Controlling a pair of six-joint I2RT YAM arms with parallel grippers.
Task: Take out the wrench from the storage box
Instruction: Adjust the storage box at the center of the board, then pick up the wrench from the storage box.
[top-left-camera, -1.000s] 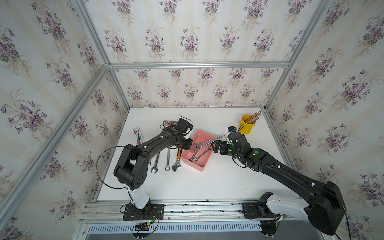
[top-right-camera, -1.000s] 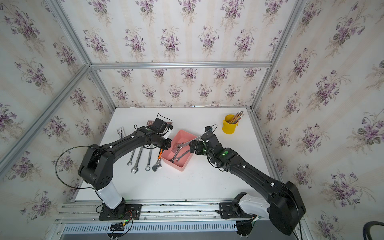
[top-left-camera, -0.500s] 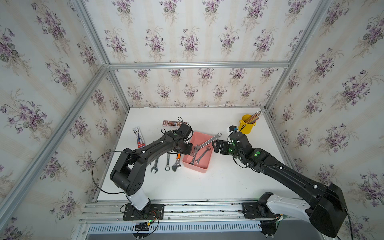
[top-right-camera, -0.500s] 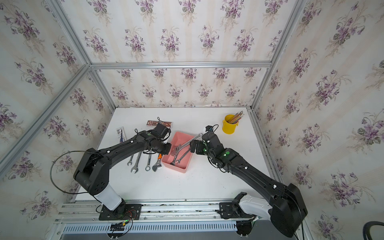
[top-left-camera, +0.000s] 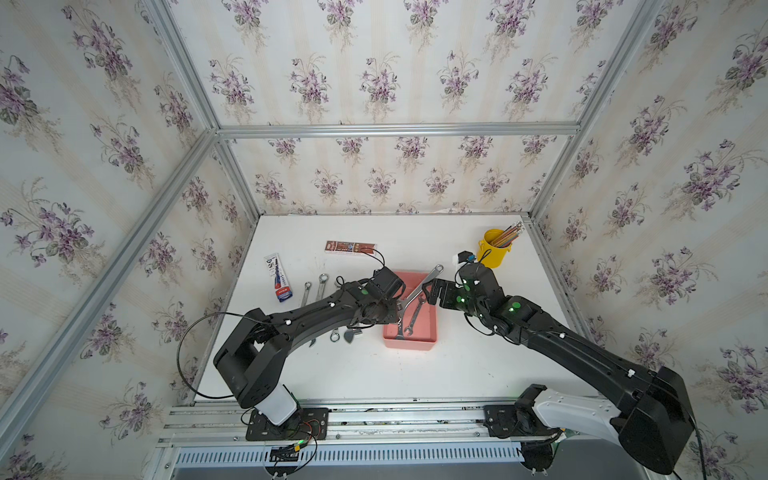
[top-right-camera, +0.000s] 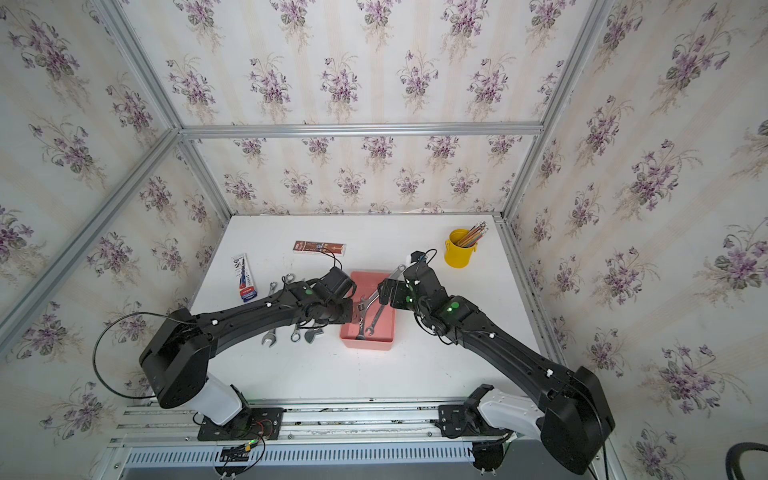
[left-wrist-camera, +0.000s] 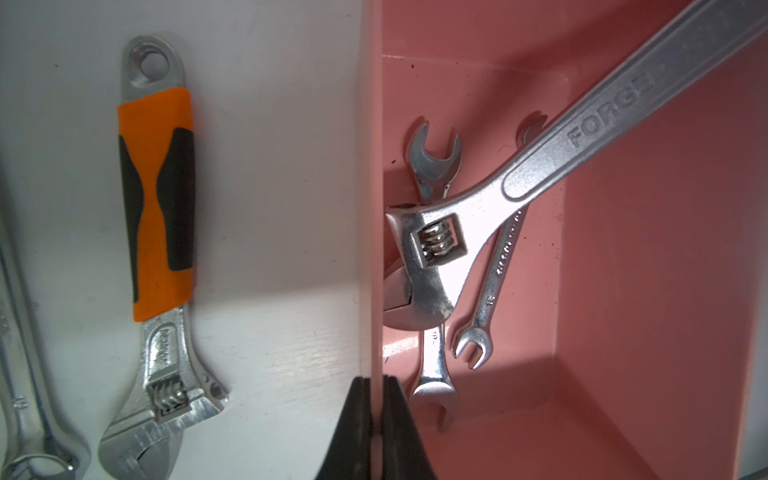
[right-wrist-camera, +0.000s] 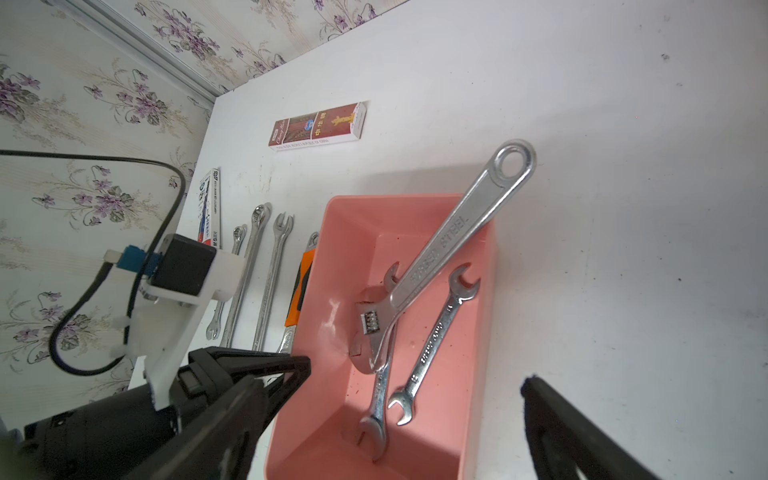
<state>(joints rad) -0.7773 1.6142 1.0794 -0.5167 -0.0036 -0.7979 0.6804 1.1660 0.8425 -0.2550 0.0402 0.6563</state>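
Left gripper (left-wrist-camera: 376, 388) is clamping the side wall of the storage box (left-wrist-camera: 623, 270), pinning it. Right gripper (top-left-camera: 431, 292) is hanging with its jaws spread wide, just beside the adjustable wrench (right-wrist-camera: 453, 232), which is leaning head-down in the box with its handle jutting over the far rim. I'd say squeeze that raised handle and lift straight up. Bare table (top-left-camera: 457, 365) is waiting, but the yellow cup (top-left-camera: 493, 249) is near.

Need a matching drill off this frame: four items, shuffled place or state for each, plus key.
Items:
1. left gripper
2. right gripper
3. large adjustable wrench
4. orange-handled wrench

States:
A. shut on the storage box wall
B. flat on the table beside the box
C. open, holding nothing
D. propped in the box, handle past its rim

Pairs: 1-A, 2-C, 3-D, 4-B
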